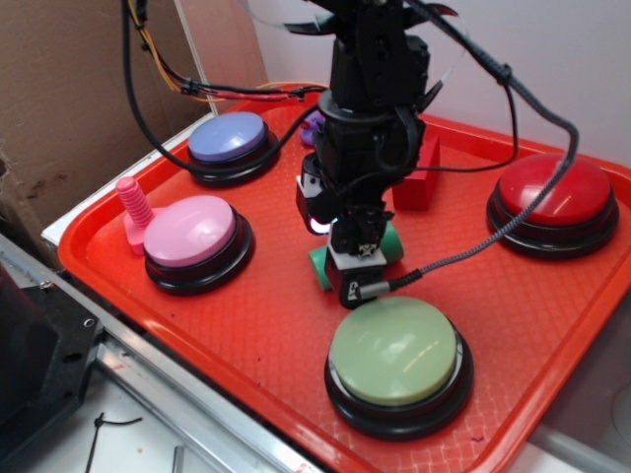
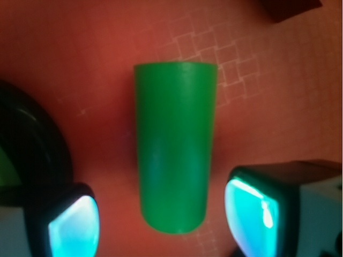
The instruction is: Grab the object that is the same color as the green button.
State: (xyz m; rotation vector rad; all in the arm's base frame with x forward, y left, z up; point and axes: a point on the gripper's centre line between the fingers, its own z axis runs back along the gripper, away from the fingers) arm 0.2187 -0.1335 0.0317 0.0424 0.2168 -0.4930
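Note:
The green cylinder (image 2: 173,147) lies flat on the red tray (image 1: 246,335); in the exterior view only the ends of the cylinder (image 1: 392,242) show on either side of the arm. My gripper (image 2: 168,219) is straight above it and open. Its two glowing pads (image 2: 247,211) stand on either side of the cylinder's near end, with a gap of tray showing on each side, touching nothing. The pale-green dome button (image 1: 396,353) on its black base sits just in front of the gripper (image 1: 355,258), toward the tray's near edge.
A pink button (image 1: 191,235) and a pink ridged peg (image 1: 134,209) are at the left. A lavender button (image 1: 230,138) is at the back left, a red button (image 1: 554,193) at the right. A red block (image 1: 419,177) and a purple toy (image 1: 314,125) lie behind the arm.

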